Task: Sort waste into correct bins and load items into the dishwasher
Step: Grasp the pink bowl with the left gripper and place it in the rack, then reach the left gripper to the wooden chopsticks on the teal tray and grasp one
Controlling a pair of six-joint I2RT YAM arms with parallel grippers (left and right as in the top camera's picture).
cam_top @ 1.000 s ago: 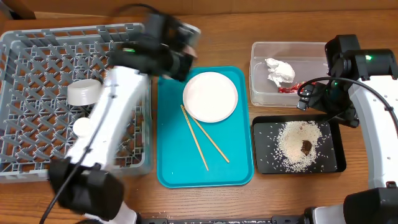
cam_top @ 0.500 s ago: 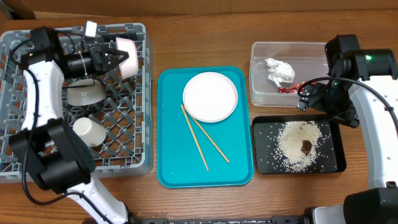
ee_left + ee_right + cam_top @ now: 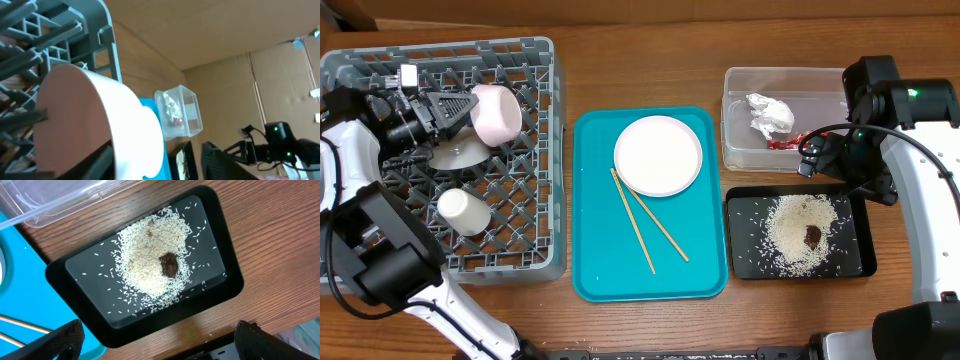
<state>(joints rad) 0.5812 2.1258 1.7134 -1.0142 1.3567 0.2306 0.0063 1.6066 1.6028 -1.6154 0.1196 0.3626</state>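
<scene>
A small pinkish bowl (image 3: pixel 496 112) lies tilted on its side in the grey dishwasher rack (image 3: pixel 525 255), and it fills the lower left of the left wrist view (image 3: pixel 85 125). My left gripper (image 3: pixel 458 110) stands open around its rim (image 3: pixel 160 167), with a gap at one finger. A grey bowl (image 3: pixel 455 155) and a white cup (image 3: pixel 461 211) sit in the rack. The plate (image 3: pixel 658 155) and chopsticks (image 3: pixel 642 225) lie on the teal tray. My right gripper (image 3: pixel 820 157) hangs open above the black tray (image 3: pixel 220 225) of rice (image 3: pixel 150 260). Paper wad (image 3: pixel 770 113) and red wrapper (image 3: pixel 786 142) lie in the clear tub (image 3: pixel 735 80).
The teal tray (image 3: pixel 705 270) lies between the rack and the bins. A brown food lump (image 3: pixel 169 264) sits in the rice. Bare wooden table (image 3: pixel 620 60) shows at the back and along the front edge. Cardboard walls stand behind the table.
My left arm swung from over the teal tray's edge to the rack's back right with the pinkish bowl and lowered it. Its jaws have parted. The right arm has not moved.
</scene>
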